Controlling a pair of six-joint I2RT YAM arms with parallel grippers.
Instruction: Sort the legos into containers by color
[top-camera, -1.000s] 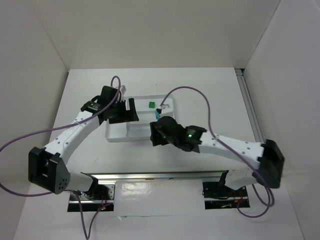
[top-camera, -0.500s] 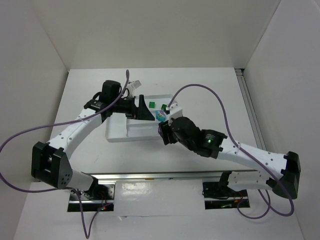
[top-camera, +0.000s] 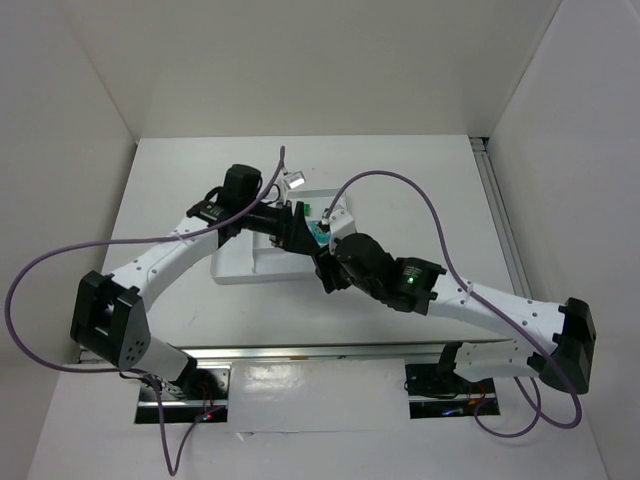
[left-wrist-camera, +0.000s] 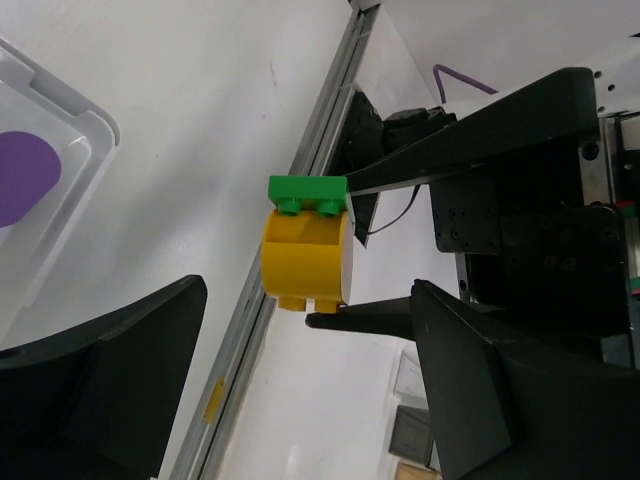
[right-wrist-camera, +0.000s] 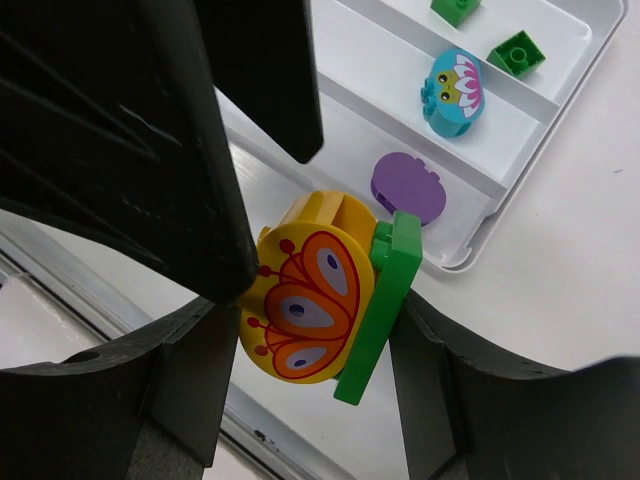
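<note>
My right gripper (right-wrist-camera: 315, 335) is shut on the orange-yellow piece with a green plate (right-wrist-camera: 310, 300), held above the table beside the white tray (right-wrist-camera: 380, 50). In the tray lie a purple oval (right-wrist-camera: 408, 187), a cyan-and-pink round piece (right-wrist-camera: 452, 92) and two green cubes (right-wrist-camera: 517, 52). My left gripper (left-wrist-camera: 308, 330) is open, its wide black fingers (right-wrist-camera: 130, 150) close against the held piece (left-wrist-camera: 305, 245); neither finger touches it. From above, both grippers (top-camera: 298, 232) (top-camera: 322, 262) meet over the tray's near right part, and the held piece is hidden there.
The tray (top-camera: 230, 265) lies mid-table with white walls around the workspace. A metal rail (top-camera: 498, 210) runs along the table's right edge. Purple cables arc over both arms.
The left gripper has swung right across the tray to the right gripper. The right gripper has shifted right and lifted with the orange-yellow piece in it.
</note>
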